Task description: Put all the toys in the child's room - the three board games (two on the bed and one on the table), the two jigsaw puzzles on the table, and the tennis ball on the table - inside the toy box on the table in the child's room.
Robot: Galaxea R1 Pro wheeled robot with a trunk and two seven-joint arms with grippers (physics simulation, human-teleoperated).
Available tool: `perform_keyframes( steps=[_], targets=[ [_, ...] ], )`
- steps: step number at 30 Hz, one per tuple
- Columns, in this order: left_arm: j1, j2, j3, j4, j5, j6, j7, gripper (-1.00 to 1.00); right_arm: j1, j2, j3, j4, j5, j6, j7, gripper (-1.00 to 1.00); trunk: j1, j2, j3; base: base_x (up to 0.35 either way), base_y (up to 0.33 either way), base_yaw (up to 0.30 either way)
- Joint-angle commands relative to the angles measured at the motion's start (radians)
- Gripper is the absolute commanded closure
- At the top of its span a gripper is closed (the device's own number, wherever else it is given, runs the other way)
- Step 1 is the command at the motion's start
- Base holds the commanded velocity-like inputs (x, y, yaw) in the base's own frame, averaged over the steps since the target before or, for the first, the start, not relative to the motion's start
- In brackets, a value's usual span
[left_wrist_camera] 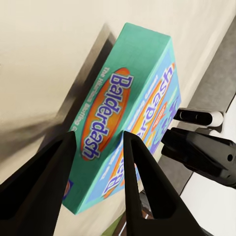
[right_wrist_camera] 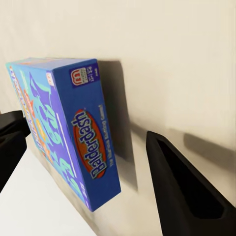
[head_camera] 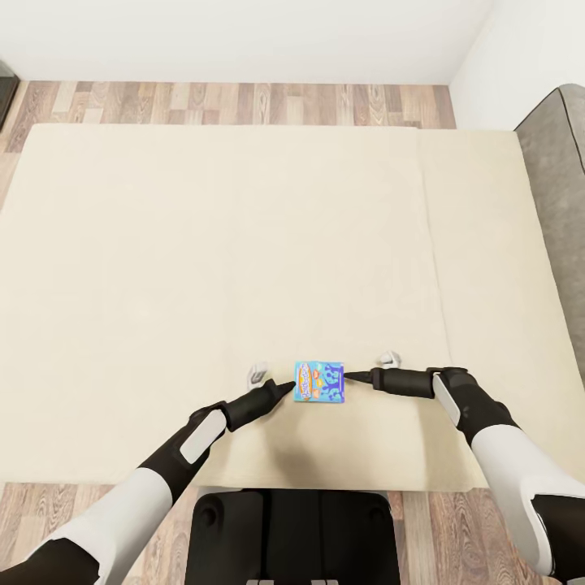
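Observation:
A blue and teal Balderdash board game box (head_camera: 319,383) is held above the cream bed (head_camera: 244,244), close to its near edge. My left gripper (head_camera: 291,387) points at the box's left side, and my right gripper (head_camera: 349,376) meets its right side near the far corner. In the left wrist view the two dark fingers of the left gripper (left_wrist_camera: 98,135) are closed on the box, across its labelled side (left_wrist_camera: 113,113). The right gripper's body shows beyond the box. The right wrist view has the box (right_wrist_camera: 64,123) standing off the bed, with one finger (right_wrist_camera: 182,187) beside it. The toy box and table are out of view.
The bed spreads wide beyond the box, with wooden floor (head_camera: 244,101) and a white wall behind it. A grey padded piece (head_camera: 561,203) stands along the bed's right side. My dark base (head_camera: 284,528) sits against the bed's near edge.

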Motion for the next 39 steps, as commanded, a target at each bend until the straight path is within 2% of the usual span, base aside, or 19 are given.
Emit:
perform_keyframes(
  steps=[1,13,39],
  targets=[
    [0.000,0.000,0.001,0.004,-0.008,-0.001,0.003,1.00,0.000,0.000,-0.002,0.001,0.007,0.003,-0.005,-1.00,0.019,0.000,-0.001,0.000,0.000,0.000],
    [-0.001,-0.003,-0.001,0.002,-0.007,-0.001,0.001,1.00,0.000,0.010,0.001,0.001,0.009,0.002,-0.007,-1.00,0.019,0.000,-0.001,0.000,0.000,0.000],
    [-0.002,-0.012,-0.009,-0.004,-0.007,0.000,-0.018,1.00,0.000,0.012,0.005,0.001,0.011,0.001,-0.008,-1.00,0.019,0.000,-0.001,0.000,0.000,0.000]
  ],
)
